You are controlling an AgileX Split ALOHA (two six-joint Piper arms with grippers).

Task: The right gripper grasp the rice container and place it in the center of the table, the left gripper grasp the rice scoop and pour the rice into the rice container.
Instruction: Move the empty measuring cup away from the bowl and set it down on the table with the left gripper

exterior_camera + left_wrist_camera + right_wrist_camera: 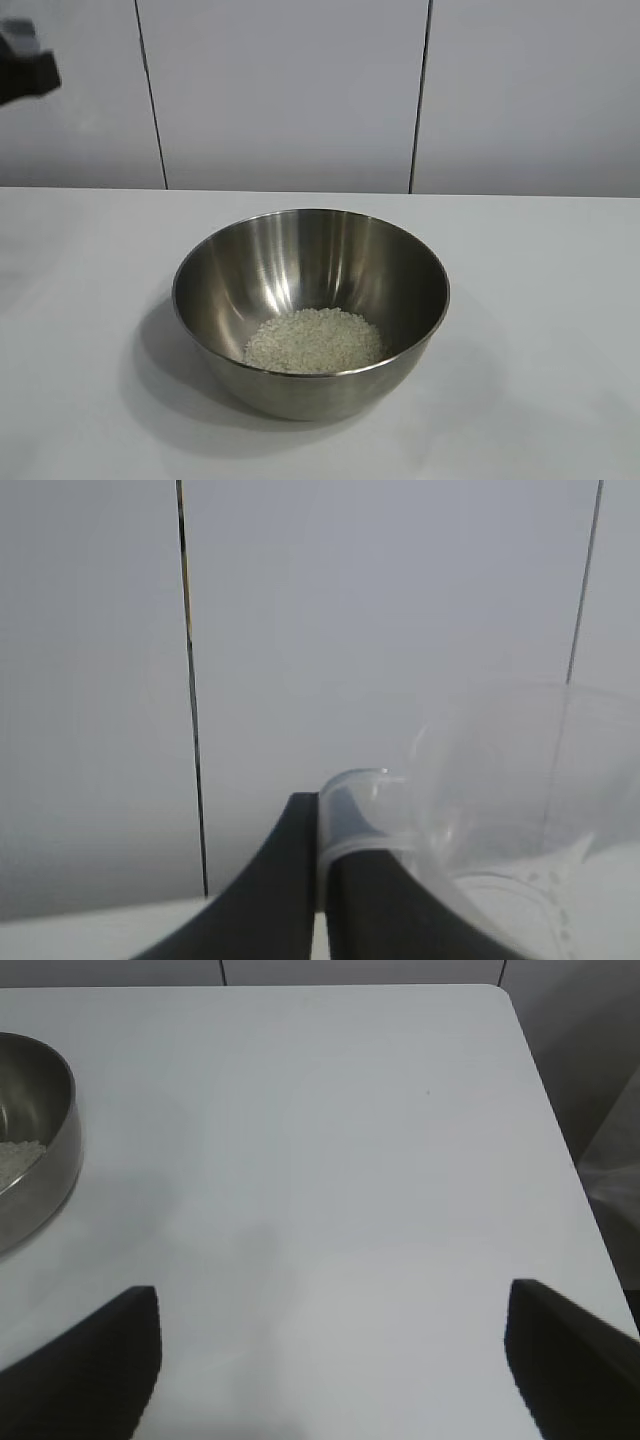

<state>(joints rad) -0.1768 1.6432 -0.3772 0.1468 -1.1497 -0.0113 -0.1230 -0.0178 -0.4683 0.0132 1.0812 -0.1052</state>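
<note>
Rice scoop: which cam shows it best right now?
Left wrist view. The rice scoop fills the frame's corner, its tab handle pinched in the left claw, and it looks empty. The exterior view shows only a dark piece of that arm at the edge and a blurred bit of the scoop. The right wrist view doesn't show it.

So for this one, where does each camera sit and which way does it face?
Exterior: faces the table head-on, rice container with rice central; dark arm part top left.
Left wrist: level toward the wall; left gripper shut on the rice scoop.
Right wrist: down at bare tabletop; right gripper open.
Shared: container in exterior and right wrist.
</note>
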